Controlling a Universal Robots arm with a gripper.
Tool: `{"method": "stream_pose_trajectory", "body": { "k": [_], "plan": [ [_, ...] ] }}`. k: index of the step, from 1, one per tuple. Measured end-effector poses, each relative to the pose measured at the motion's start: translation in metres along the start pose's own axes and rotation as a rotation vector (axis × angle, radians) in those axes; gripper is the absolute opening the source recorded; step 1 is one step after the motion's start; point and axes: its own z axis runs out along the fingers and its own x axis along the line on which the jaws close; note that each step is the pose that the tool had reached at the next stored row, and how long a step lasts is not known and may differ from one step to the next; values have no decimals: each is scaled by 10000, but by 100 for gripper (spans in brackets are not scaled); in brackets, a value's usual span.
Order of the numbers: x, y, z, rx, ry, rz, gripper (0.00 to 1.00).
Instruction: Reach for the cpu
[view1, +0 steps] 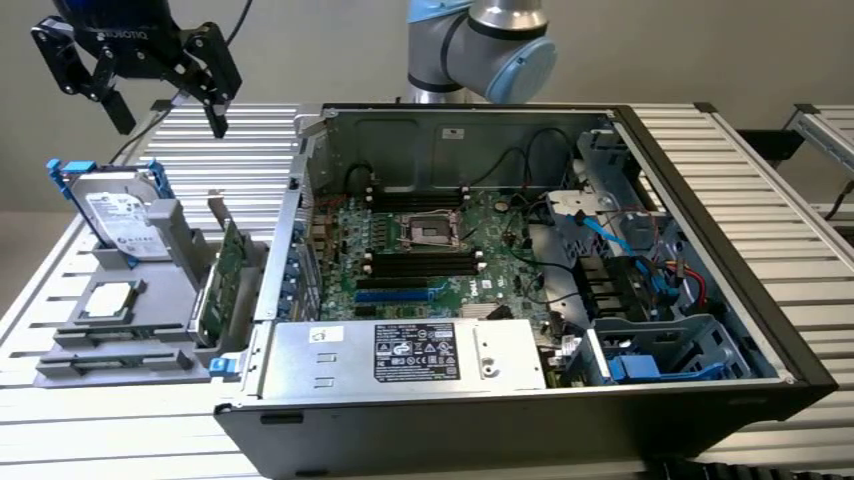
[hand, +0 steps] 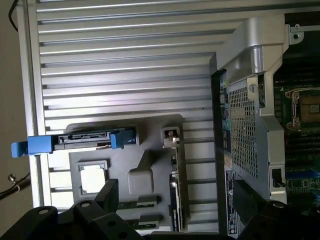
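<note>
The small flat square cpu with the dull silver top (view1: 110, 298) is lying face up in a shallow square recess of the moulded grey plastic fixture (view1: 100, 362). The recess is judged to be keeping it located and open to a grasp from above. The chip is sitting well below the hand and off to one side of it, with nothing touching it.

The black two-fingered hand (view1: 171, 122) is hanging high over the fixture. Its fingers are spread wide with nothing between them: released and empty.

Closer beneath the hand, the larger silver hard drive with white label and blue brackets (view1: 118, 212) is standing upright in a slot of the same fixture. A green circuit card (view1: 220, 275) is standing on edge just beside it. Both are judged to be parked clear of the cpu's recess.

Further out from the hand, the open black computer case (view1: 534, 440) is lying on its side on the slatted aluminium counter (view1: 747, 170). It is exposing the dark square metal-framed motherboard socket (view1: 430, 228).
</note>
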Motion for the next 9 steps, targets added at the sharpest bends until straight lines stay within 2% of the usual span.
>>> {"method": "stream_pose_trajectory", "body": {
  "k": [9],
  "plan": [
    [0,0,0,0,0,0,97]
  ]
}}
